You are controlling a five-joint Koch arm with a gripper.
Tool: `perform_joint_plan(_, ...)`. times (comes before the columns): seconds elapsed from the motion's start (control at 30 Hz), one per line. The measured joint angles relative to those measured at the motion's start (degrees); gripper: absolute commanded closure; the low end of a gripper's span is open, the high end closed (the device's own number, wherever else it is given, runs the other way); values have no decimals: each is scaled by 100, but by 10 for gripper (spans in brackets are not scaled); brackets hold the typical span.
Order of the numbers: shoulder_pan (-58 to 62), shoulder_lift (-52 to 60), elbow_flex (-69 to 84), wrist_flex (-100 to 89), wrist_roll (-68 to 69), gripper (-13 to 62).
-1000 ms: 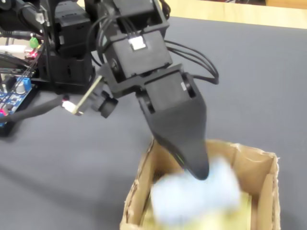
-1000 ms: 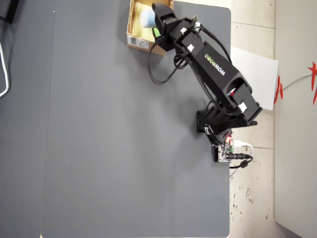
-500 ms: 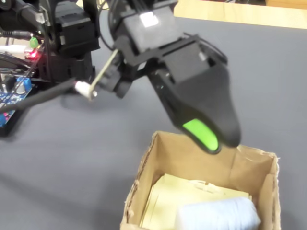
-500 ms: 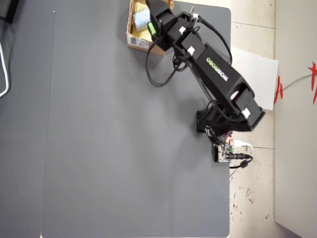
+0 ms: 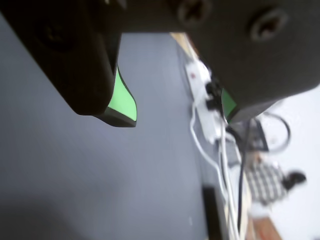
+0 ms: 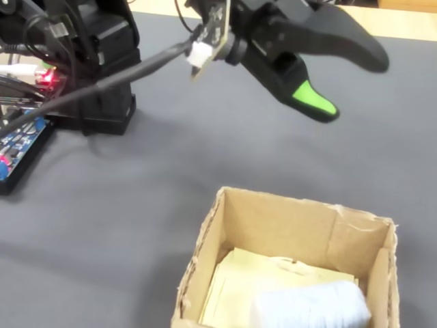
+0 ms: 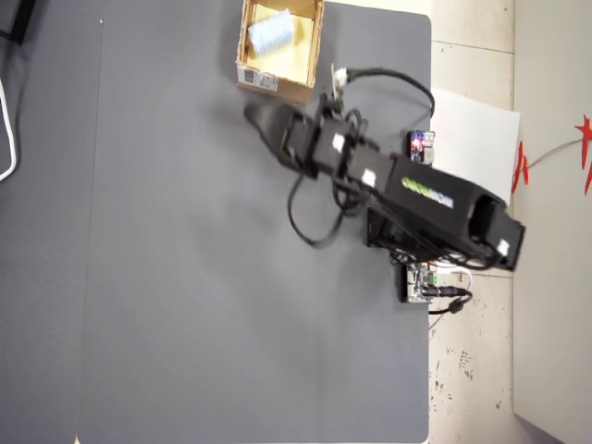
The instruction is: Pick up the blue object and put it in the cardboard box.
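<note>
The pale blue object (image 6: pixel 311 307) lies inside the cardboard box (image 6: pixel 273 222), on its yellowish floor near the front right corner. In the overhead view the blue object (image 7: pixel 273 32) shows in the box (image 7: pixel 242 42) at the table's top edge. My gripper (image 6: pixel 351 85) hangs well above and behind the box, open, with nothing between its jaws. Its green pad (image 6: pixel 313 100) faces the other finger. In the overhead view the gripper (image 7: pixel 257 118) is below the box, off to its side. The wrist view shows the gripper (image 5: pixel 177 112) with both green pads wide apart over bare grey table.
The arm's black base (image 6: pixel 102 61) and a blue circuit board (image 6: pixel 17 147) with wires stand at the left. A white cable (image 5: pixel 200 135) runs along the table edge. White paper (image 7: pixel 472 139) lies on the floor beyond the mat's right edge.
The blue object dropped from the jaws into the box and now lies still. The gripper opened, then rose and swung away from the box.
</note>
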Motion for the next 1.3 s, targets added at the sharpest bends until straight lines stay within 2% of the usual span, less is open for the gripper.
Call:
perform_joint_plan(0.4, -1002, 1450, 2259, -615, 536, 157)
perform_joint_plan(0.9, -1090, 1503, 3973, -1213, 606, 147)
perform_joint_plan(1.3, -1107, 1503, 4104, -1266, 606, 148)
